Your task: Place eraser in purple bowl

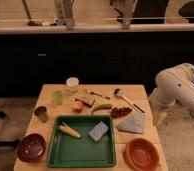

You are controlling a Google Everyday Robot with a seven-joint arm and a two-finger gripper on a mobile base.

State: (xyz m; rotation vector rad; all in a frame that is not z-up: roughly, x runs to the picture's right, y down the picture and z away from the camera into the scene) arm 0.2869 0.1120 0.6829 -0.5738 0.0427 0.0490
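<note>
Nothing is done yet: the eraser (85, 100) lies mid-tabletop (106, 90), well apart from the purple bowl (30, 148) at 8 o'clock, while my claw (160, 118), open or closed I cannot tell, hangs off the 3 o'clock edge.

the eraser (85, 100) lies on the tabletop (49, 93) just beyond the far edge of the green tray (80, 163), beside a small orange thing (78, 106). the purple bowl (31, 148) sits just left of the tray's near left corner, well apart from the eraser. a larger orange bowl (141, 154) sits right of the tray. the pincer (160, 119) hangs from the white arm (179, 90), right of the tray, past the tabletop's edge.
</note>
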